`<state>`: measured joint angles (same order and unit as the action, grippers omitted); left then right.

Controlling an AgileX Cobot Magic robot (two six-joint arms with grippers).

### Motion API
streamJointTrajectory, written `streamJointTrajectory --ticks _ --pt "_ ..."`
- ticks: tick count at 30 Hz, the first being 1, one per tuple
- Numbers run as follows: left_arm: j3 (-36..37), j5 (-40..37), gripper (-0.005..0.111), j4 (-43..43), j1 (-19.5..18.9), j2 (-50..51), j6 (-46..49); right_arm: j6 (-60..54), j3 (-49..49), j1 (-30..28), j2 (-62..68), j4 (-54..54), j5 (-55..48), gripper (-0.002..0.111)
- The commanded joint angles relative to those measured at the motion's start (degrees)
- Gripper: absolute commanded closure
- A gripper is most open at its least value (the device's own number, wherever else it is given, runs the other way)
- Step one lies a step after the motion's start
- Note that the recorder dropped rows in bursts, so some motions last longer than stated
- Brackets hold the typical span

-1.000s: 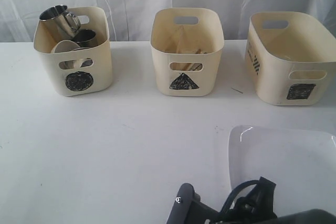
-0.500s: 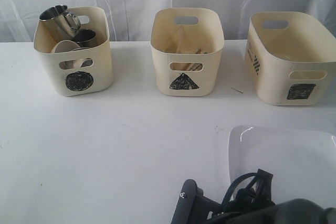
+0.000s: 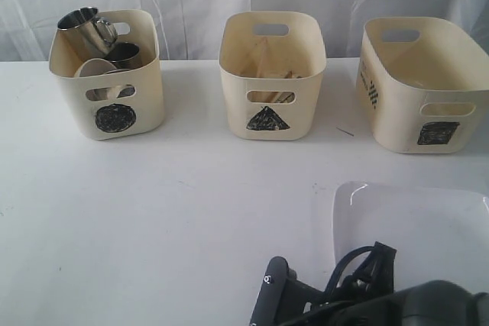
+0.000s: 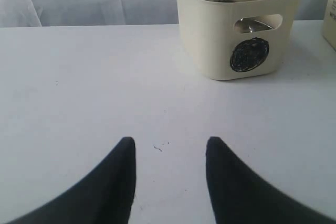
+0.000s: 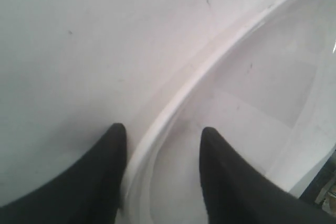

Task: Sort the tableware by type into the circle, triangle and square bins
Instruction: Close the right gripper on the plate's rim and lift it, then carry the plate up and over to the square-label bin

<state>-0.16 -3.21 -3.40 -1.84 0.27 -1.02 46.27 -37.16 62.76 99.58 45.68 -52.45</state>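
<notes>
**Plate rim straddled by right claw; two bins filled**

Three cream bins were seen in a row at the far side of the white table (image 3: 176, 211). In the circle bin (image 3: 107, 124), on the left, a steel mug (image 3: 84, 27) was tilted above the rim, with a second mug (image 3: 124, 55) and a small white bowl (image 3: 93, 68) beside it. In the triangle bin (image 3: 237, 89), in the middle, wooden chopsticks (image 3: 269, 74) were made out; what else lay there could not be told. The contents of the square bin (image 3: 405, 104), on the right, could not be judged.

The large white plate (image 3: 412, 227) was found flat on the table at the near right, well apart from the bins. The right arm (image 3: 344, 299) was placed at its near left corner. In the right wrist view the right gripper (image 5: 163, 127) was shown with its jaws apart and set astride the plate's rim (image 5: 220, 56): one finger outside over the table, the other over the plate's inside. No squeeze on the rim was seen.

The left gripper (image 4: 170, 139) was held above bare table, its fingers spread and nothing between them, facing the circle bin.
</notes>
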Motion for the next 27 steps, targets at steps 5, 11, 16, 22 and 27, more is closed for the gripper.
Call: streamJointTrajectory --ticks 5,11,16,22,27 --pt "0.16 0.15 0.059 -0.47 -0.13 -0.27 -0.29 0.2 0.59 -0.58 -0.06 -1.01 2.7 0.108" --pt "0.16 0.15 0.059 -0.47 -0.13 -0.27 -0.29 0.2 -0.52 -0.58 -4.51 -2.29 2.03 0.108" --pt "0.16 0.15 0.059 -0.47 -0.13 -0.27 -0.29 0.06 -3.11 -0.58 -12.63 -4.2 -1.33 0.108" --pt "0.16 0.15 0.059 -0.47 -0.13 -0.27 -0.29 -0.08 -7.05 -0.58 -23.1 -6.17 -3.66 0.108" --pt "0.16 0.15 0.059 -0.47 -0.13 -0.27 -0.29 -0.12 -9.28 -0.58 -29.3 -7.59 -5.5 0.108"
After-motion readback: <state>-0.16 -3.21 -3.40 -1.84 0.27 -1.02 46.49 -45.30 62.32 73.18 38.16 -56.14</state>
